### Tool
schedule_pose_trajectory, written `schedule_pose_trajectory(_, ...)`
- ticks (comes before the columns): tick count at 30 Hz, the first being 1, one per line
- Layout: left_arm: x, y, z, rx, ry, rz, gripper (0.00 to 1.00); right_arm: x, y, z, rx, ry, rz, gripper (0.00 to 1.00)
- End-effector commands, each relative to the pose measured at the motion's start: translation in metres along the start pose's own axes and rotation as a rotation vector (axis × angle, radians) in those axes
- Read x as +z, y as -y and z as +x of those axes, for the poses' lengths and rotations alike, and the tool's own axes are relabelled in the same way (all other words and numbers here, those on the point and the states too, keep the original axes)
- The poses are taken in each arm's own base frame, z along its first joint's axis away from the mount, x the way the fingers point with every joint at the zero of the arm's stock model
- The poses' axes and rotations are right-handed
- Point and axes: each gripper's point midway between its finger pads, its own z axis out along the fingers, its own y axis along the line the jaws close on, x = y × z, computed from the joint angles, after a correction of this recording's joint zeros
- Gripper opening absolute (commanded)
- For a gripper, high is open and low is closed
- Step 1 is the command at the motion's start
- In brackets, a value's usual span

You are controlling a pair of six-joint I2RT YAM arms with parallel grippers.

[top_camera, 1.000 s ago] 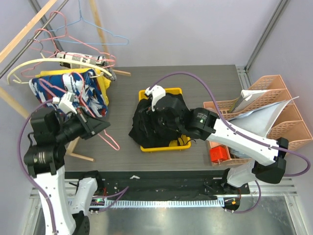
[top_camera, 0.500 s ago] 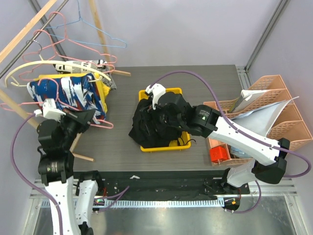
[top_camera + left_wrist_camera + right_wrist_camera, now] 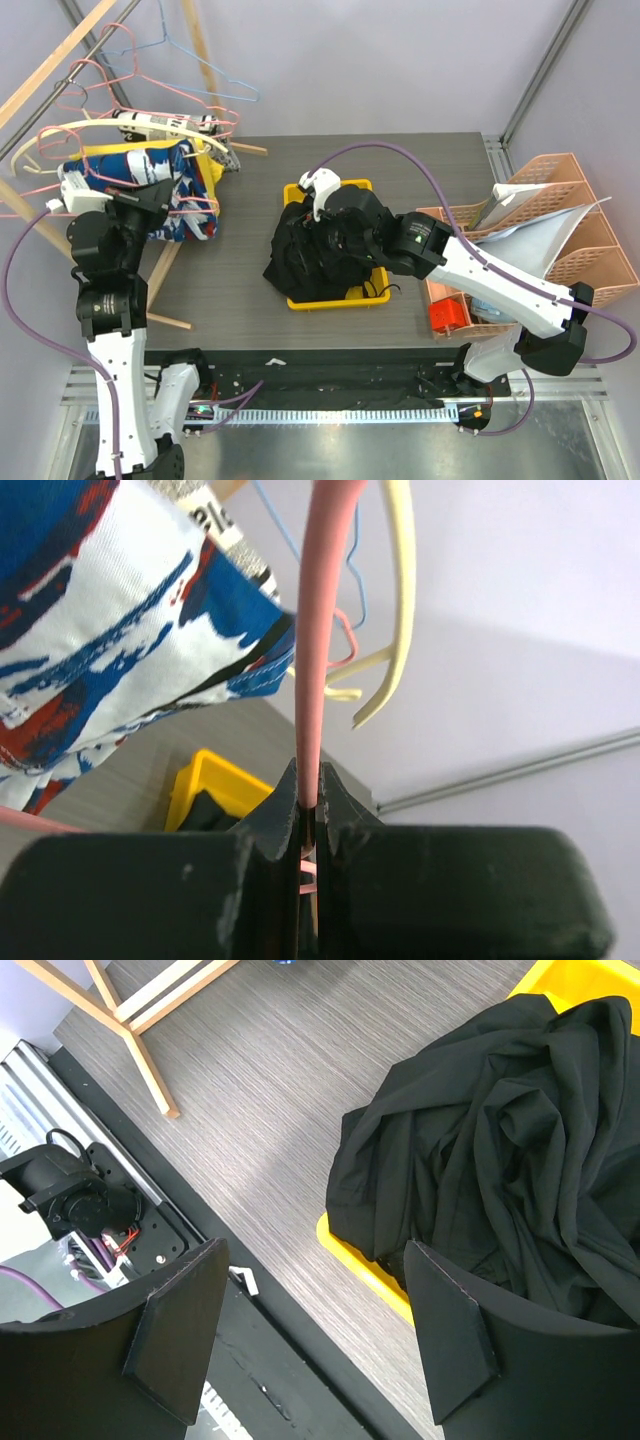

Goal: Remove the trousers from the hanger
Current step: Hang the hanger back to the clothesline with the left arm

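The black trousers [image 3: 305,255] lie bunched in a yellow tray [image 3: 352,186] at the table's middle, spilling over its left rim. They also fill the right wrist view [image 3: 500,1150], with the tray rim [image 3: 365,1275] below them. My right gripper [image 3: 315,1248] is open and empty, hovering over the trousers' near-left edge; in the top view [image 3: 335,235] its wrist hides the fingers. My left gripper [image 3: 165,196] is raised at the far left and shut on a thin pink hanger [image 3: 318,630], whose wire runs up from between the jaws [image 3: 310,792]. No trousers hang from it.
A blue, white and red patterned cloth [image 3: 150,185] hangs on the wooden rack at the left, also in the left wrist view [image 3: 110,650]. A cream hanger [image 3: 400,600] and a blue hanger [image 3: 200,70] hang there. Rack legs [image 3: 160,270] lie on the table. Orange baskets [image 3: 540,210] stand at the right.
My left gripper has moved further left and toward the far side with the pink hanger, rising only a little, still beside the patterned cloth. The right arm has barely moved.
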Motion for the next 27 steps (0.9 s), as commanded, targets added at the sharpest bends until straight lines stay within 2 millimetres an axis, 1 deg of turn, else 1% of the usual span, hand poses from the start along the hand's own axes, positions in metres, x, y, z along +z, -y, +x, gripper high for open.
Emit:
schedule_pose_trajectory(1,0.000,0.046,-0.052,-0.010,0.182,0.100,0.00,-0.013,0.000,-0.020,-0.012,0.057,-0.007,0.77)
schedule_pose_trajectory(3,0.003,0.043,-0.056,-0.050,0.190,0.063,0.00,-0.012,0.000,-0.020,-0.019,0.053,-0.009,0.77)
schedule_pose_trajectory(5,0.006,0.048,-0.063,-0.068,0.210,0.069,0.00,-0.012,0.000,-0.021,-0.022,0.055,-0.010,0.77)
schedule_pose_trajectory(6,0.007,0.047,-0.065,-0.079,0.212,0.054,0.00,-0.012,0.000,-0.020,-0.023,0.055,-0.012,0.76)
schedule_pose_trajectory(7,0.005,0.052,-0.069,-0.078,0.213,0.054,0.00,-0.013,0.000,-0.020,-0.026,0.056,-0.013,0.77)
schedule_pose_trajectory(8,0.011,0.046,-0.068,-0.076,0.206,0.021,0.00,-0.014,0.000,-0.021,-0.025,0.059,-0.014,0.77)
schedule_pose_trajectory(9,0.011,0.041,-0.068,-0.080,0.207,-0.012,0.00,-0.014,0.000,-0.020,-0.027,0.057,-0.011,0.76)
schedule_pose_trajectory(11,0.010,0.042,-0.074,-0.052,0.229,-0.014,0.00,-0.016,0.001,-0.021,-0.029,0.062,-0.013,0.77)
schedule_pose_trajectory(14,0.010,0.033,-0.072,0.030,0.219,-0.052,0.00,-0.019,0.003,-0.021,-0.033,0.070,-0.006,0.77)
schedule_pose_trajectory(17,0.013,0.029,-0.067,0.122,0.196,-0.048,0.01,-0.020,0.004,-0.020,-0.038,0.070,-0.004,0.77)
schedule_pose_trajectory(19,0.012,0.030,-0.068,0.170,0.198,-0.035,0.01,-0.019,0.004,-0.017,-0.037,0.063,-0.005,0.77)
schedule_pose_trajectory(20,0.012,0.029,-0.068,0.222,0.196,-0.039,0.01,-0.019,0.004,-0.017,-0.037,0.062,-0.005,0.77)
schedule_pose_trajectory(22,0.010,0.024,-0.070,0.255,0.198,-0.066,0.00,-0.020,0.003,-0.017,-0.038,0.063,-0.010,0.77)
schedule_pose_trajectory(23,0.009,0.018,-0.070,0.279,0.198,-0.094,0.00,-0.020,0.003,-0.017,-0.038,0.065,-0.010,0.77)
schedule_pose_trajectory(27,0.010,0.008,-0.067,0.289,0.180,-0.137,0.00,-0.019,0.003,-0.017,-0.040,0.065,-0.009,0.77)
